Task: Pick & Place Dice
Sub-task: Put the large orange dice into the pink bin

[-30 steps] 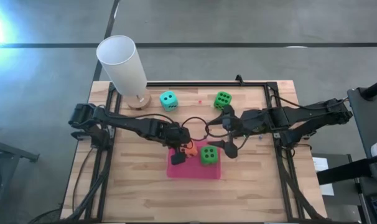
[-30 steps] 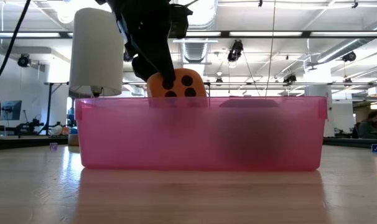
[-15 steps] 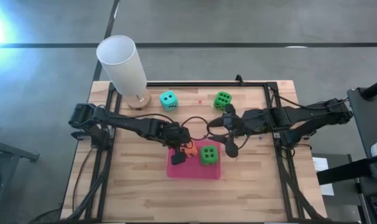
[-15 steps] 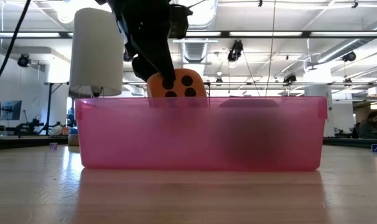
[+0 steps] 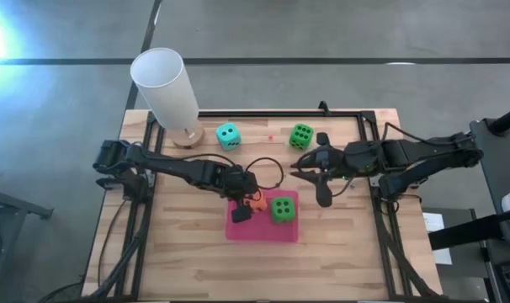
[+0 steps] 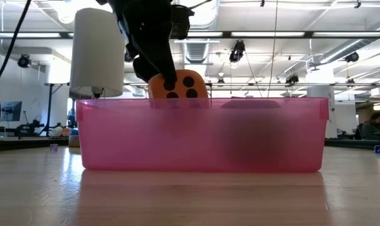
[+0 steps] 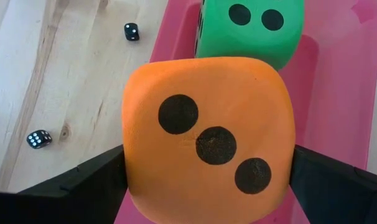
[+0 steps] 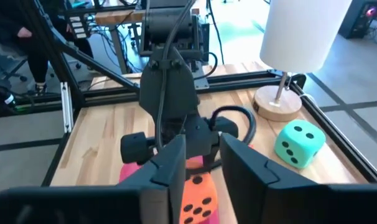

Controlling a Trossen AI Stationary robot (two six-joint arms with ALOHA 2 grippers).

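Left pincer clamped on orange die, three-pip diagonal facing wrist camera, right pincer nearly closed

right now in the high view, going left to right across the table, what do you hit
lamp → teal die → left gripper holding the orange die → green die in the pink bin → green die on the table → right gripper

left arm: reaches in from the left, pincer clamped on something | right arm: stretched in from the right, pincer nearly closed
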